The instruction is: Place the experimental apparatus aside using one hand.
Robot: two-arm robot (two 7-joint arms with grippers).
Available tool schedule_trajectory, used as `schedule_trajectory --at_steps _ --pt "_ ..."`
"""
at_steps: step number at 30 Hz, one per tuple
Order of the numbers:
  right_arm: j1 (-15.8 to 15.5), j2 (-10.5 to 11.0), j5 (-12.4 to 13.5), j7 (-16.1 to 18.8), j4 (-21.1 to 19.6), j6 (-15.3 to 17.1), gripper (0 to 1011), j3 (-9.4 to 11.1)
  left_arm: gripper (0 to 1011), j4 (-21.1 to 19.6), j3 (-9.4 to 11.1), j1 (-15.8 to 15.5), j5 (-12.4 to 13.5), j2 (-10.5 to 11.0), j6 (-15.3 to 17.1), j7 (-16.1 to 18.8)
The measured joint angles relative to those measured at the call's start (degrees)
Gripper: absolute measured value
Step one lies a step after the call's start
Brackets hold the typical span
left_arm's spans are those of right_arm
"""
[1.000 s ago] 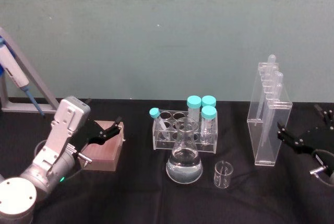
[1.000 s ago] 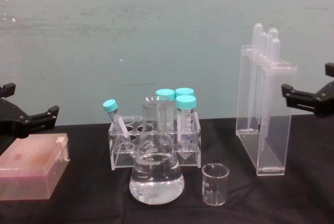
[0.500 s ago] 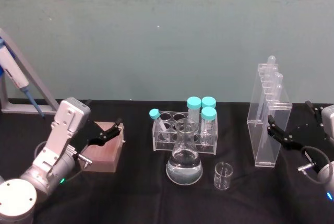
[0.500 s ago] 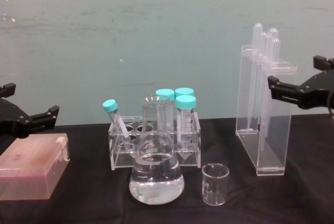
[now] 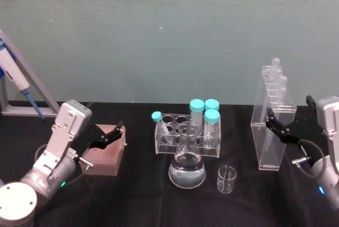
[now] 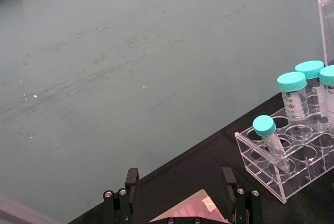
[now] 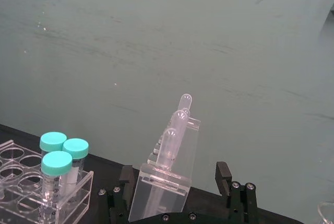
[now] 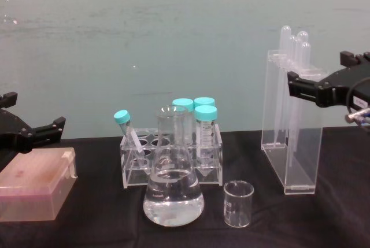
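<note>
Target looks like the acrylic stand (image 5: 271, 132), upright on the black table (image 5: 143, 195) at the right of the head view, well apart from the tube rack (image 8: 173, 158) at centre and beside the small beaker (image 8: 238, 203) and conical flask (image 8: 172, 193) at lower centre. Right gripper (image 8: 315, 70) is spread wide and empty, level with the stand's upper part. In the right wrist view the stand sits framed between the two fingers (image 7: 125, 176). The near finger overlaps the stand's top edge in the chest view, and I can't tell if it's touching yet, probably not. Left gripper (image 6: 179, 181) is parked at the far left with its jaws apart over the pink box (image 8: 34, 187).

Handling guess: thin clear acrylic, so light, stiff, slick and easy to crack if over-squeezed. Tall with a narrow foot, so it's tippy. The long tubes (image 7: 175, 125) seem to hang loose in the top slots and will rattle or slide out if it tilts. I'd clamp across the two broad flat faces in the upper half, just below the tube shelf, with moderate force. Keep it vertical, lift it just clear of the table and set it down flat.
</note>
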Motion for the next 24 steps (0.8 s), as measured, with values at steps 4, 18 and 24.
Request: schedule_trajectory --at_steps 4,18,24 --pt "0.16 -1.13 -0.71 -0.39 0.17 0.54 1000 0.26 1000 0.00 0.00 0.00 0.00 0.00 0.00 0.00" --pt "0.39 -4.92 -1.53 -1.16 1.25 1.33 1000 2.42 1000 0.00 0.00 0.00 0.00 0.00 0.00 0.00" --pt "0.77 -6.76 -0.62 -0.30 2.33 1.14 1000 3.49 1000 0.00 0.00 0.00 0.00 0.00 0.00 0.01"
